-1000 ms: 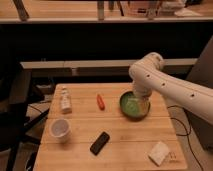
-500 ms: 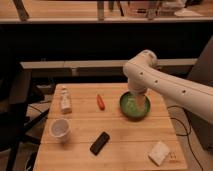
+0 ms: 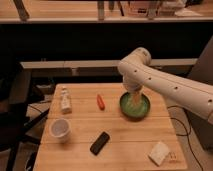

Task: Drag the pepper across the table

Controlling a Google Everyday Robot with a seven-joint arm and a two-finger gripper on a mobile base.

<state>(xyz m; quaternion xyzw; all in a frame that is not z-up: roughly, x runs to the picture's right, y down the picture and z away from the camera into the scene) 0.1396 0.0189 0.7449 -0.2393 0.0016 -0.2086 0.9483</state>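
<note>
Your gripper (image 3: 134, 98) hangs over the bowl (image 3: 145, 112); its opening cannot be told. The pepper (image 3: 100, 102) lies apart on the table (image 3: 125, 145), seemingly untouched; the whole drag is left.

Slim red-orange pepper (image 3: 100, 102) lying on light-wood table (image 3: 125, 146), rear centre, end effector (image 3: 134, 99) above bowl (image 3: 121, 106)

My gripper (image 3: 134, 98) hangs over the bowl (image 3: 136, 111), near the pepper (image 3: 100, 102). Bare table (image 3: 125, 131) lies between them. Left of the pepper stands a bottle (image 3: 65, 100), with a cup (image 3: 60, 129) and black slab (image 3: 100, 142) nearer the front.
</note>
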